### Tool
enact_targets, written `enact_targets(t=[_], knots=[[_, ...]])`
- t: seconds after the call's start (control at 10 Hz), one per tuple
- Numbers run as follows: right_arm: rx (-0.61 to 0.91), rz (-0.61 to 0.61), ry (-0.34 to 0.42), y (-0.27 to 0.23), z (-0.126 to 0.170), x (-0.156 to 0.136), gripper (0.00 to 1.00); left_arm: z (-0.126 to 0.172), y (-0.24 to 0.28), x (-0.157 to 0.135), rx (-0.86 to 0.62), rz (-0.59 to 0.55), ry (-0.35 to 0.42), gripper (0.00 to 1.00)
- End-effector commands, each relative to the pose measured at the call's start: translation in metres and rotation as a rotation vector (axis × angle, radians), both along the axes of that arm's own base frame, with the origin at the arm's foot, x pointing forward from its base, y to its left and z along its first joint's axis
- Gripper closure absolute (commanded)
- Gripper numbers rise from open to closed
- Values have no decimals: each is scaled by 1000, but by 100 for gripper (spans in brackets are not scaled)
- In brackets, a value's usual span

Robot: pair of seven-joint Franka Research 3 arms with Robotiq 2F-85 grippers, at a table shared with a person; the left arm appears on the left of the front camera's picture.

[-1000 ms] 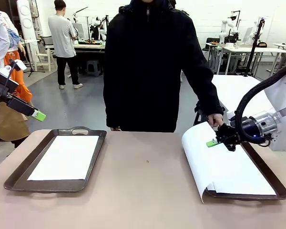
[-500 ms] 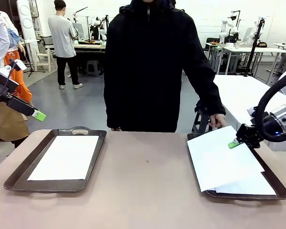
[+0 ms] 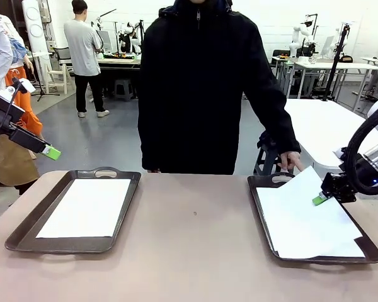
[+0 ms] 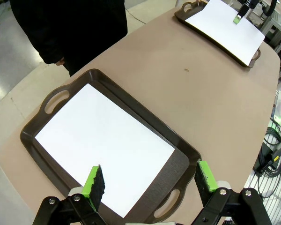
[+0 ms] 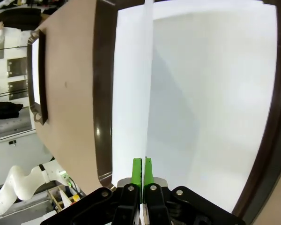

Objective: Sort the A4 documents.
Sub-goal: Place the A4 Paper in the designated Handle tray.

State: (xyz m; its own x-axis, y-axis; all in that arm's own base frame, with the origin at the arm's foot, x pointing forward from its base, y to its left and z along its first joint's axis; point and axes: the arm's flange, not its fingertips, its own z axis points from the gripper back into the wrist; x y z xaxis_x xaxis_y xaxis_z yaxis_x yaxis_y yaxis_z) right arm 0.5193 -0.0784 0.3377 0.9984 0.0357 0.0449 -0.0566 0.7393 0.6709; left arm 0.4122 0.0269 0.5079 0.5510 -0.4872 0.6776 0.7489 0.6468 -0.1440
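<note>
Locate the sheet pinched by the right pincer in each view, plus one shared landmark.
Front: pinched sheet lies over the right tray, at the picture's right.
Left wrist: far off, top right.
Right wrist: seen edge-on, a thin line up the middle from the shut right pincer.
Landmark: the left tray with its own sheet, also at and.

The left gripper [image 4: 149, 183], jaws spread wide, hangs over a white A4 sheet [image 4: 103, 146] lying flat in a dark handled tray [image 4: 183, 159]. Across the brown table [image 4: 192, 89], a second tray [image 4: 193, 19] bears more paper [image 4: 225, 29].
</note>
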Motion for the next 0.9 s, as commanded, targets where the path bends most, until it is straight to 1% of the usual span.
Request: enact_targets(t=[0.0, 0.3, 0.4, 0.6, 0.8], knots=[[-27, -45, 26, -7, -5, -2, 99, -1, 1, -1, 16, -5, -3, 0], [-67, -46, 22, -8, -12, 0, 99, -1, 1, -1, 16, -5, -3, 0], [-99, -66, 4, -9, -14, 2, 99, -1, 1, -1, 16, -5, -3, 0], [-141, -70, -8, -5, -20, 4, 99, -1, 1, -1, 16, -5, -3, 0], [-146, -71, -22, -2, -21, 6, 99, -1, 1, -1, 16, -5, -3, 0]])
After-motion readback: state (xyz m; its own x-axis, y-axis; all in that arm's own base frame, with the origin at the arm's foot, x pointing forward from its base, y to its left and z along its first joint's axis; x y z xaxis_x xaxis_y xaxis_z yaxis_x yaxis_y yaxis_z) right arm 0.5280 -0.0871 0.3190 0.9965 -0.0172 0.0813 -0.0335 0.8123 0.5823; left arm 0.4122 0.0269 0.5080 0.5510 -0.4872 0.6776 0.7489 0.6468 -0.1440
